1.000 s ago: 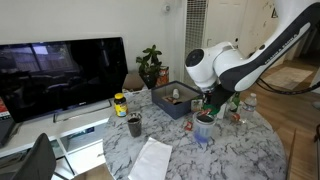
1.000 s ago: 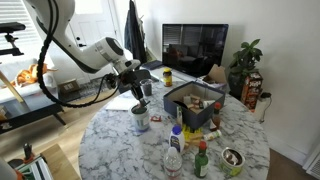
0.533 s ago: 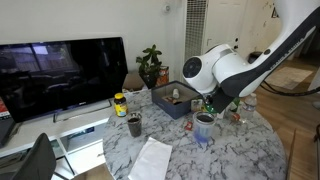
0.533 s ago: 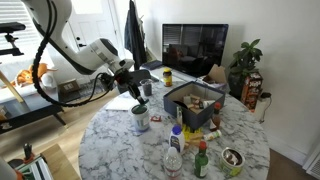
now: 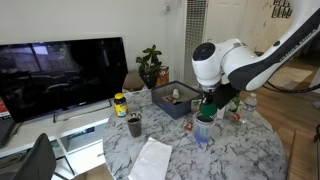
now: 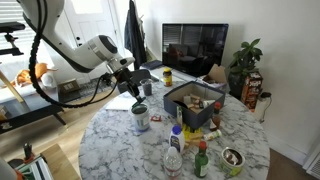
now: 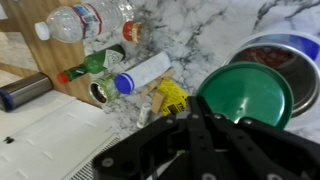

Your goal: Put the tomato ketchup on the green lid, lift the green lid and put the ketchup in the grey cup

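Over the cup [image 7: 292,41] your gripper [image 7: 203,112] is clenched on the near rim of the lid [image 7: 250,95], which looks tilted, its far edge dipping toward the cup's mouth. Both exterior views agree, putting the gripper [image 5: 207,108] right above the cup [image 5: 204,129] on the marble table [image 5: 250,150], and again the gripper [image 6: 140,96] close over the cup [image 6: 141,120]. From the wrist the lid lies ahead of the fingers and off to the right, and the cup lies further the same way, so the disc hides most of the mouth and only a crescent of opening shows past its far edge. In that crescent sits a reddish patch that I take for the ketchup [image 7: 268,57], down inside the cup and not on the disc, whose green face looks bare. The patch is blurred, so treat that as a judgement. If it holds, the tipping is done and you only have to get the lid clear. Gripper, lid and cup are strung out along one line, so a straight lift, or a pull back along the fingers, should free the lid without scraping the rim, whereas a swing the other way heads for the bottles [image 7: 146,72] standing near on the table
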`<state>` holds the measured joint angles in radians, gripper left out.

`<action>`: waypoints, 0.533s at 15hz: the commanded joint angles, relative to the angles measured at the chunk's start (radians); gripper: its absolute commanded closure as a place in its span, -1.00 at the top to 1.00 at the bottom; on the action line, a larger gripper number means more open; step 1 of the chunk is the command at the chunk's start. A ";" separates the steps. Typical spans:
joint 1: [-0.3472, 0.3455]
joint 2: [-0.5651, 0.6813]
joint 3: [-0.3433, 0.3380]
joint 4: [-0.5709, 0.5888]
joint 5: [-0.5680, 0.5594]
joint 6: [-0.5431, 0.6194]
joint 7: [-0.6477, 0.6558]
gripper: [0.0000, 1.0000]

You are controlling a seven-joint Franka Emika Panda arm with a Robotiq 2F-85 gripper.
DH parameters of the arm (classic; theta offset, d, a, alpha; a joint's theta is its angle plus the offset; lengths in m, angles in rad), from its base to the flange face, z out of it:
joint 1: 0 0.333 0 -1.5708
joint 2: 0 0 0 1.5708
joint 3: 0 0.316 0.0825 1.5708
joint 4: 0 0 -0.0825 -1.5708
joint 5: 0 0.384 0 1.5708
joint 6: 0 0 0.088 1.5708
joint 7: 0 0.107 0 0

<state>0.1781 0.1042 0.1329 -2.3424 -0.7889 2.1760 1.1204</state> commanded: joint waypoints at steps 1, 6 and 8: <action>-0.026 -0.129 0.003 -0.153 0.101 0.182 -0.166 -0.99; 0.006 -0.148 0.037 -0.249 0.261 0.380 -0.382 -0.99; 0.025 -0.133 0.063 -0.272 0.351 0.449 -0.484 -0.99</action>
<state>0.1788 -0.0125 0.1675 -2.5526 -0.5608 2.5367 0.7736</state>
